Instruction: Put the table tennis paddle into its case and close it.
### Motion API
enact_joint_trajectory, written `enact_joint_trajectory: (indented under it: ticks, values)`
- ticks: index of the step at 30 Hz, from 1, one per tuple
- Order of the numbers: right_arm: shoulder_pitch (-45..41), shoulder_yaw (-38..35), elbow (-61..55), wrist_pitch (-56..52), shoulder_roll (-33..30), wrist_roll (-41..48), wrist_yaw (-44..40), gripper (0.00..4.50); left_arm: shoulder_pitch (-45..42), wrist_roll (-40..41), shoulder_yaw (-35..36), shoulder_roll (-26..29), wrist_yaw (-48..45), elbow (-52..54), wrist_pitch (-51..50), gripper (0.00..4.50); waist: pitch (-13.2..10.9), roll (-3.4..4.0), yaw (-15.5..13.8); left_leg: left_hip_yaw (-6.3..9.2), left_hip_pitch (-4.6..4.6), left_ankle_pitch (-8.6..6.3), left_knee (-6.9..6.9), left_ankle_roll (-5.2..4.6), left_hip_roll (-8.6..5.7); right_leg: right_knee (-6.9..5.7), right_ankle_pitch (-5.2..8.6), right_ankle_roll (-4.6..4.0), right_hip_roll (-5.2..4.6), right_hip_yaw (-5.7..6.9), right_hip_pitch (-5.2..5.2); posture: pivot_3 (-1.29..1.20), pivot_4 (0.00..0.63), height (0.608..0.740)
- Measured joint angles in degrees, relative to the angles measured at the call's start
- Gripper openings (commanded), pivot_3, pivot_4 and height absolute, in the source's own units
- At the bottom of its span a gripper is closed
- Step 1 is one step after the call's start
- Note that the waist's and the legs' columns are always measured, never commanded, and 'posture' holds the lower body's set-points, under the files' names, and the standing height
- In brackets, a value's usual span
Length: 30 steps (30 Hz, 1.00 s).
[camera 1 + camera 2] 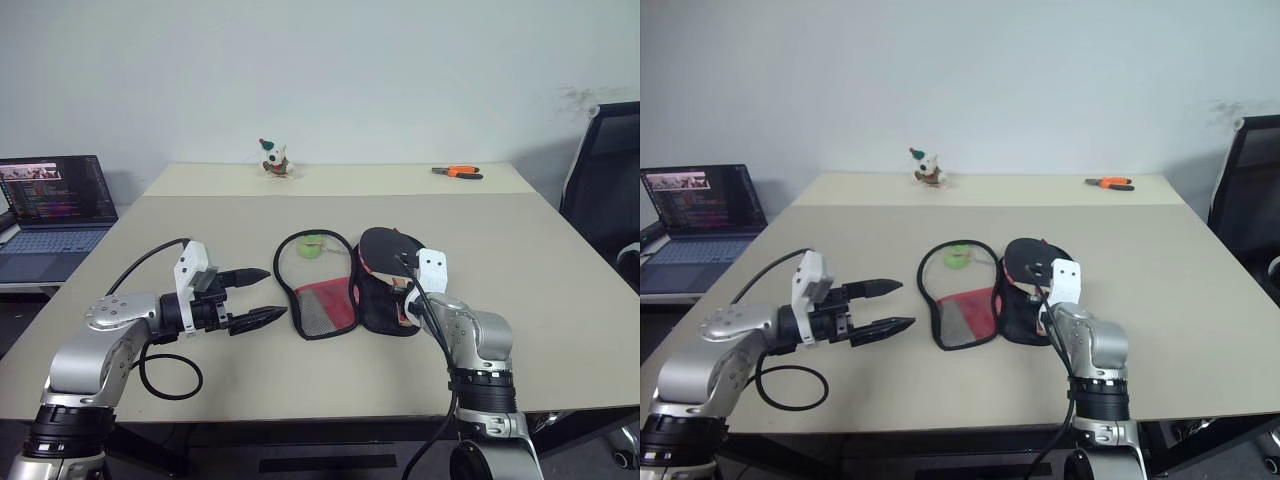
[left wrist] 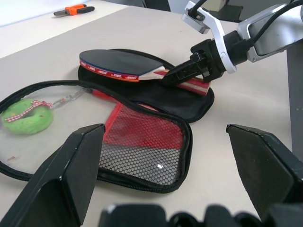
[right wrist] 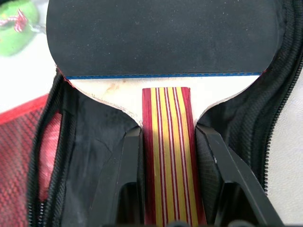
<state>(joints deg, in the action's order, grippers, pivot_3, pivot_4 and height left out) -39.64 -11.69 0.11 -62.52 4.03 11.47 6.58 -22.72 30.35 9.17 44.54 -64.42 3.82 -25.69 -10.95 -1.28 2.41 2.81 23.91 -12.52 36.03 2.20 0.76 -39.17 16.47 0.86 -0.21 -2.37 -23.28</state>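
The case point(image 1: 330, 290) lies unzipped and spread flat on the worktop point(image 1: 540, 300), its mesh-pocket half toward the robot's left and its plain black half toward its right. The right hand point(image 2: 182, 75) grips the table tennis paddle point(image 2: 125, 64) by its striped handle, a finger point(image 3: 125, 179) pressed against each side of it, and holds the blade over the black half. From the left wrist the blade looks slightly raised above the fabric, the handle end lower, near the narrow neck of the case. So, as I judge it, the paddle is about to be laid in place but not yet let go.

The left hand point(image 1: 255, 296) hangs beside the mesh half with its fingers spread wide, holding nothing.

What remains: set the paddle down and release it, fold the mesh half over, and run the zipper round the edge. None of the closing has begun.

From the head views the right wrist covers the handle and the near end of the black half, so I cannot tell whether the handle already touches the lining. I cannot pick out the zipper pull. The green fuzzy charm point(image 2: 26, 120) lies on the open mesh half.
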Motion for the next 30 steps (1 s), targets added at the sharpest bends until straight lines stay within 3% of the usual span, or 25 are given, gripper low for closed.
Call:
enact_joint_trajectory:
  ticks: [3,13,17,24,27,30]
  values:
    - [0.39,0.61,0.0,0.44,0.07,-0.36,0.23,1.1,-0.18,-0.06,-0.01,0.0,-0.04,-0.01,0.06,4.5,0.0,0.0,-0.01,0.0,0.0,0.0,0.0,0.0,0.0,-0.01,0.0,0.0,0.0,0.0,0.0,0.0,0.15,0.74]
    - [2.61,2.98,-3.53,0.11,1.1,-0.6,-0.18,4.42,-0.18,-0.37,-0.14,-0.02,0.17,-0.05,0.14,4.5,0.01,-0.01,-0.02,0.02,-0.01,0.0,0.02,0.0,0.0,-0.06,0.0,0.0,0.0,0.0,0.01,0.0,0.15,0.74]
    - [5.18,6.92,-11.9,-5.67,-3.72,4.05,-7.89,4.47,-0.16,-1.31,-0.21,-0.03,1.44,-0.28,0.13,4.5,0.01,-0.01,-0.03,0.07,-0.02,0.0,0.03,0.0,0.0,-0.05,0.0,0.0,0.01,0.01,0.0,0.0,0.15,0.74]
    - [6.67,10.64,-29.16,-9.87,-26.23,19.26,-31.57,4.47,-4.71,-8.87,-2.28,-2.34,8.28,-10.37,5.47,4.5,0.02,-0.04,-0.59,0.13,-0.05,0.0,0.11,-0.02,-0.06,-0.04,0.01,0.02,0.13,0.17,0.12,0.0,0.15,0.74]
    - [6.03,9.17,-31.39,-9.56,-32.9,24.31,-39.06,4.5,-7.06,-12.96,-4.78,-3.34,9.9,-15.71,7.97,3.86,0.04,-0.07,-0.57,0.05,-0.06,0.0,0.11,-0.03,-0.07,-0.04,0.0,0.03,0.13,0.17,0.13,0.0,0.15,0.74]
    - [5.03,8.93,-31.28,-8.22,-36.97,26.15,-42.58,4.5,-9.71,-15.77,-7.74,-5.21,10.22,-21.11,9.42,2.78,0.04,-0.07,-0.43,0.04,-0.04,0.0,0.11,-0.03,-0.06,-0.05,-0.01,0.03,0.13,0.16,0.1,0.0,0.15,0.74]
